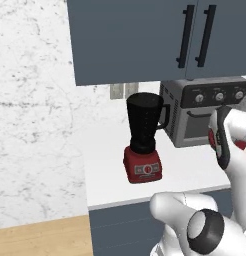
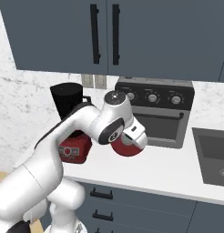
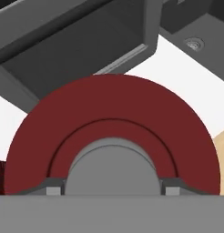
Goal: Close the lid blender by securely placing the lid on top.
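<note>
The blender (image 1: pixel 143 137) stands on the white counter, a black tapered jar with an uncovered top on a red base; in the right base view the blender (image 2: pixel 68 102) is partly hidden behind my arm. The lid (image 2: pixel 127 148) is a round red disc with a grey knob (image 3: pixel 113 166) in its middle. My gripper (image 3: pixel 111 186) is shut on that knob, its fingertips (image 3: pixel 52 187) on either side. The lid (image 3: pixel 111 118) hangs in front of the toaster oven, to the right of the blender and lower than the jar's top. A sliver of the lid (image 1: pixel 211 138) shows beside my forearm.
A grey toaster oven (image 2: pixel 157 113) with knobs stands right of the blender against the wall. A dark sink (image 2: pixel 214 157) lies at the far right. Dark upper cabinets (image 2: pixel 104 34) hang above. The counter's front edge (image 1: pixel 160 197) runs below the blender.
</note>
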Available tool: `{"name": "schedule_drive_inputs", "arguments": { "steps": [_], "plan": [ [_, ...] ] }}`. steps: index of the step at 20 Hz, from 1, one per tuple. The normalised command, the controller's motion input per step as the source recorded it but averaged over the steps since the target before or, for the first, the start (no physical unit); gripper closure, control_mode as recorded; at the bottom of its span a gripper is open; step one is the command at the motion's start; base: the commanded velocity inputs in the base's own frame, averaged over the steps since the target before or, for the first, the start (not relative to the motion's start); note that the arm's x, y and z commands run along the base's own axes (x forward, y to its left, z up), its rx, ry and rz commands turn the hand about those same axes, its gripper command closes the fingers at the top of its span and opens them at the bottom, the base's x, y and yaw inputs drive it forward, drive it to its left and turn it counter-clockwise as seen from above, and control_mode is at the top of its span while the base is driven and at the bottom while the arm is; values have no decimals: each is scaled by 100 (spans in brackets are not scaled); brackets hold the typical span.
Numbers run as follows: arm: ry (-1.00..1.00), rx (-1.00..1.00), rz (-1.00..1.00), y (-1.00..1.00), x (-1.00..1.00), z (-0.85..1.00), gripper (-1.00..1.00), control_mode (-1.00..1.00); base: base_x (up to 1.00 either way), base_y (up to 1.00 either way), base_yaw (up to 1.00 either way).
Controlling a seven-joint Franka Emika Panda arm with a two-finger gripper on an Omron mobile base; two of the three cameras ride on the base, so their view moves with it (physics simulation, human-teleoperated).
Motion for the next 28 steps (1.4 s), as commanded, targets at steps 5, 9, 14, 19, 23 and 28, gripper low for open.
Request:
{"name": "schedule_drive_inputs", "arguments": {
  "steps": [5, 9, 14, 19, 23, 28],
  "plan": [
    [-2, -13, 0, 79, 0, 100, 100, -100, 0, 0, 0],
    [0, -9, 0, 88, 0, 100, 100, -100, 0, 0, 0],
    [4, -1, 2, 88, 5, 100, 100, -100, 0, 0, 0],
    [11, 4, 9, 62, 20, 100, 100, -100, 0, 0, 0],
    [3, 18, 9, 38, 13, 43, 100, -100, 0, 0, 0],
    [-11, 13, 1, 16, 0, 0, 100, -100, 0, 0, 0]
  ]
}}
